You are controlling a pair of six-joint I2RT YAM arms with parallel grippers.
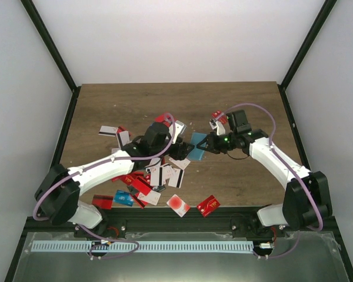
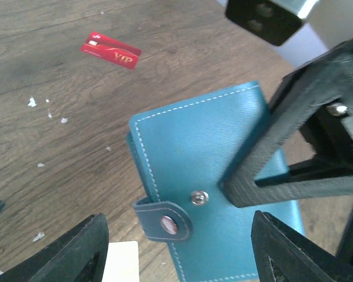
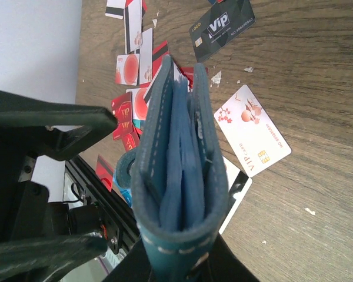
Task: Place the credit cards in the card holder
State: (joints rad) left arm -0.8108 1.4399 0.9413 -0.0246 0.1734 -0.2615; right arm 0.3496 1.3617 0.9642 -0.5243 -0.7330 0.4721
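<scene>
Lying near the front edge of the tabletop (image 1: 241, 111): many of the credit cards (image 1: 147, 187), mostly red, in a loose heap, with two more lying apart to the right. Rising from the near-left base and stretching forward and to the right over this heap: the left arm, with its elbow staying low on the left. Ending at the centre in the left gripper (image 1: 179, 148), its fingers (image 2: 70, 249) standing wide apart and closing on the card holder. Reaching forward and inward from the near-right base: the right arm, meeting the left one at the centre. Pinching the folded card holder (image 2: 206, 170) by one edge: the right gripper (image 1: 205, 143), presenting it just in front of the spread left fingers. Lying farther off: a red VIP card (image 2: 110, 50), and a few more cards at the far left.
</scene>
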